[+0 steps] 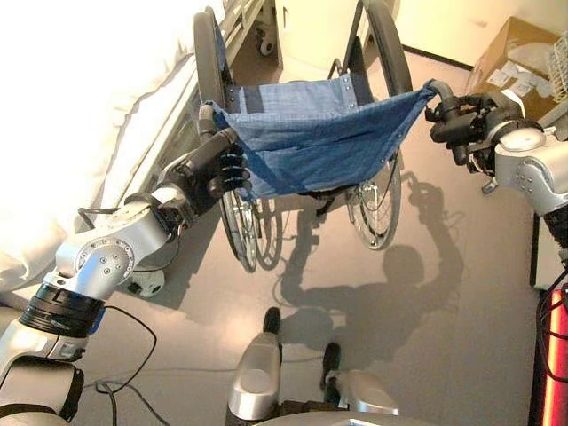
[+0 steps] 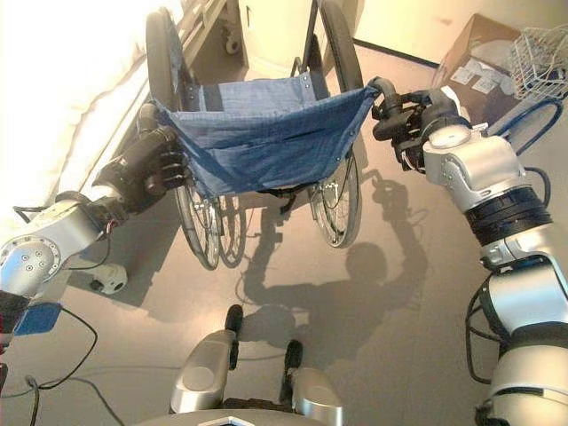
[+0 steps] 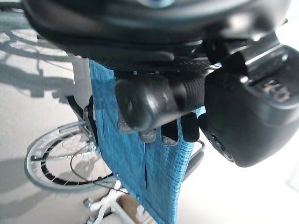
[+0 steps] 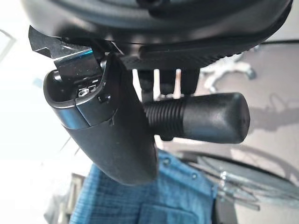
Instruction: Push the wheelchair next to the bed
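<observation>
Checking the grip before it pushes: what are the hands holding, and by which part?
The wheelchair, by its two push handles: the left hand is curled round the left handle, the right hand round the right handle.

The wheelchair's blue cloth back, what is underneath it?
Under the blue cloth back you see spoked wheels, bits of frame and grey floor. The seat is covered by the cloth. Left hand and right hand grip the push handles.

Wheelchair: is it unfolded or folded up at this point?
Unfolded. The wheelchair's blue backrest cloth is stretched wide between its two push handles, with its big wheels standing well apart.
</observation>
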